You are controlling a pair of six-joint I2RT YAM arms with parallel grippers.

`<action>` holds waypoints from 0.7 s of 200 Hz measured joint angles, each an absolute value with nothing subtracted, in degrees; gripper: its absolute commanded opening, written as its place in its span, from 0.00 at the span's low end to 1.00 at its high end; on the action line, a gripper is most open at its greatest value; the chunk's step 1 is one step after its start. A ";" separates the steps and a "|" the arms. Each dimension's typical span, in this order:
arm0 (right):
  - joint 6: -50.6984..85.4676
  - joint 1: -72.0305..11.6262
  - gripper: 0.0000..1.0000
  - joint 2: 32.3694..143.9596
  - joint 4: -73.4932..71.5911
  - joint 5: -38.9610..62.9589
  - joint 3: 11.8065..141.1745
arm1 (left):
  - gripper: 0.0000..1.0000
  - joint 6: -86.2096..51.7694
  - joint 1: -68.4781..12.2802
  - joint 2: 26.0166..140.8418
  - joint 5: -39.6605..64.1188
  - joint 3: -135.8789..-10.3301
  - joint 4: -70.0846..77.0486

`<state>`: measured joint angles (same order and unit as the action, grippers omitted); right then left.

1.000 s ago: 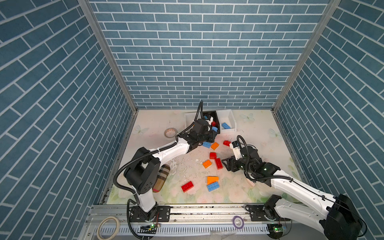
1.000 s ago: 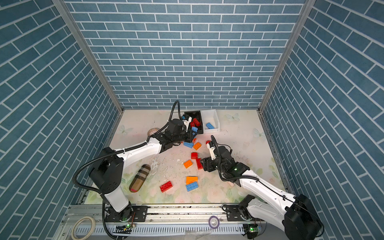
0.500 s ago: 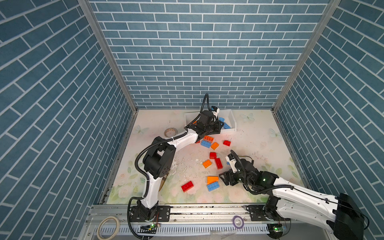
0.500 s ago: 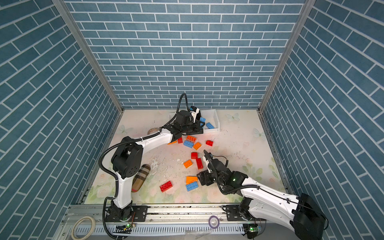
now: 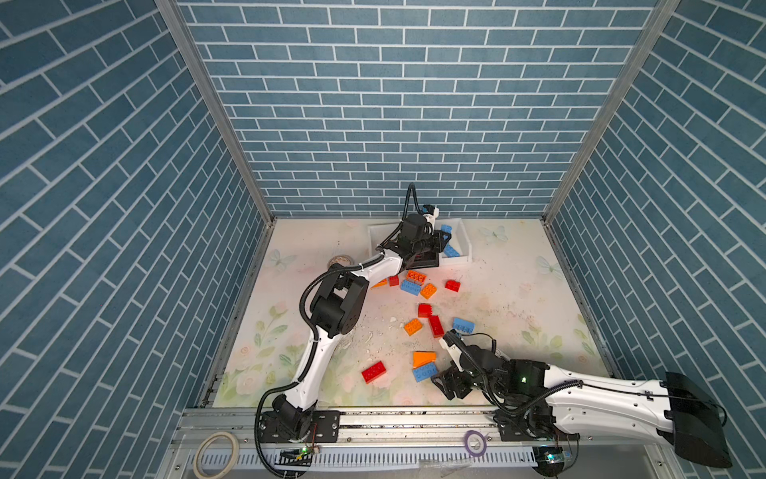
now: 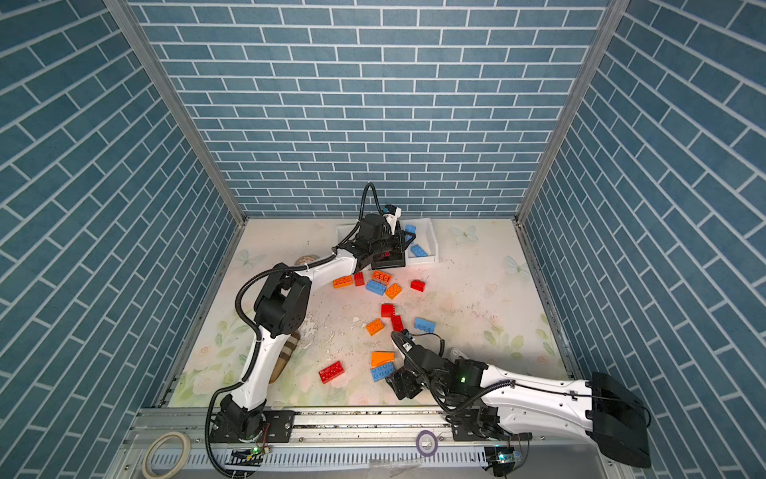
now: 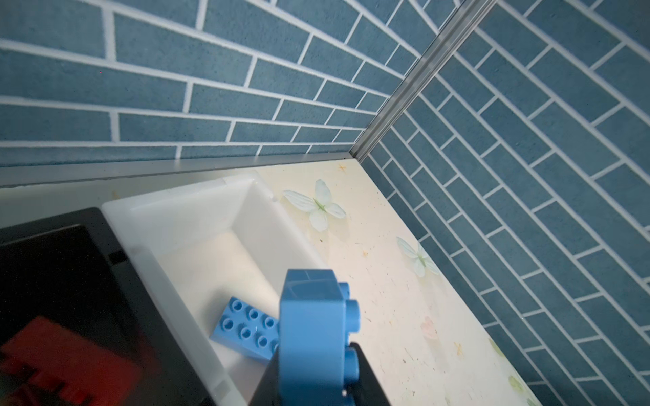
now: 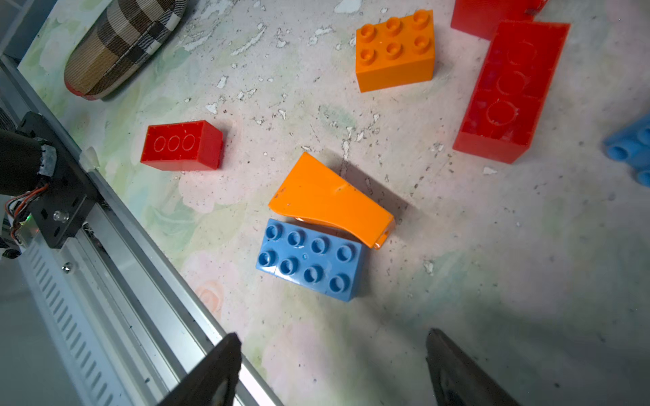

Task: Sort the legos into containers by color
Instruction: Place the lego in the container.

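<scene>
Red lego [image 7: 52, 362] — blurred, cut off at edge.

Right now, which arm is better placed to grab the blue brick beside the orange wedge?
Right. The right gripper is open, close to that blue brick at the front. The left gripper is shut on a small brick by the white bin at the back.

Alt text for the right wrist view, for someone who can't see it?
The open right gripper faces a blue eight-stud brick against an orange wedge. Beyond lie a small red brick, a long red brick, an orange brick and a plaid pouch.
</scene>
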<state>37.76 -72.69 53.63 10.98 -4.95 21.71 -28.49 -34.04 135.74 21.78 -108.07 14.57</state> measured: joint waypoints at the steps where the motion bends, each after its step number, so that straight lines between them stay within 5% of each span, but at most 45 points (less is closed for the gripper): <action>1: 37.78 -72.77 0.84 53.69 10.94 -4.97 21.71 | 0.18 -28.64 -33.98 135.92 21.82 -108.33 14.57; 118: 42.17 -80.18 0.96 67.11 8.27 -10.59 25.52 | 0.22 -36.03 -31.64 150.71 26.26 -127.22 11.49; 140: 42.24 -80.97 0.97 69.69 8.14 -11.75 27.11 | 0.31 -36.45 -31.64 151.68 26.46 -128.31 11.07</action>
